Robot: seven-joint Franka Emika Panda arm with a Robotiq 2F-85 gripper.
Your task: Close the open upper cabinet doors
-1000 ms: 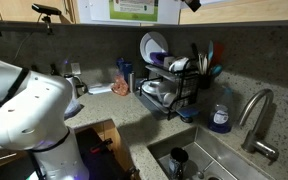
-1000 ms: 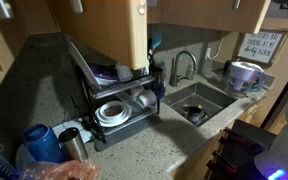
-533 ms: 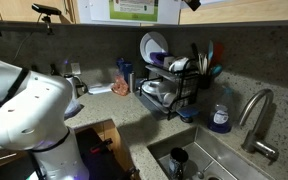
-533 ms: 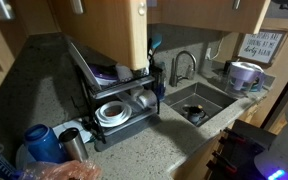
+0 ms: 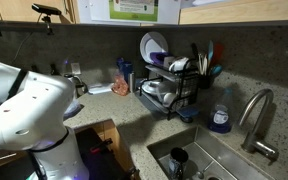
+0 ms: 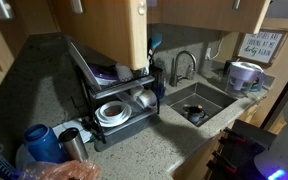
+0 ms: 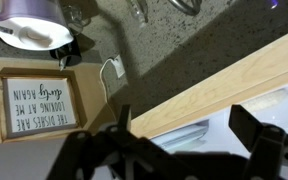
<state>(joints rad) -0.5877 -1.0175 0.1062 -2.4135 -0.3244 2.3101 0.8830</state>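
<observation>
- Arm (image 5: 24, 105): its white body fills the left of an exterior view. The gripper is out of frame there.
- Door (image 6: 99, 30): one upper door stands swung out above the rack (image 6: 114, 100), well off the cabinet line. I judge it open, so the task is not finished.
- Other upper doors: only lower edges show along the top of both exterior views. Cannot tell whether they are shut.
- Gripper (image 7: 184, 128): in the wrist view its fingers are spread wide with nothing between them. It is near a pale wood strip (image 7: 234, 80), probably the cabinet's bottom front edge. Contact not confirmed.
- Left to do: push the open door home, then check the others.
- Surface: speckled stone counter (image 6: 174, 140), with the same stone up the wall. The rack of dishes sits mid-counter, with the sink (image 6: 216, 98) and faucet (image 6: 184, 65) to its right.
- Room: a dim home kitchen, with a framed sign (image 6: 259, 45) at far right.
</observation>
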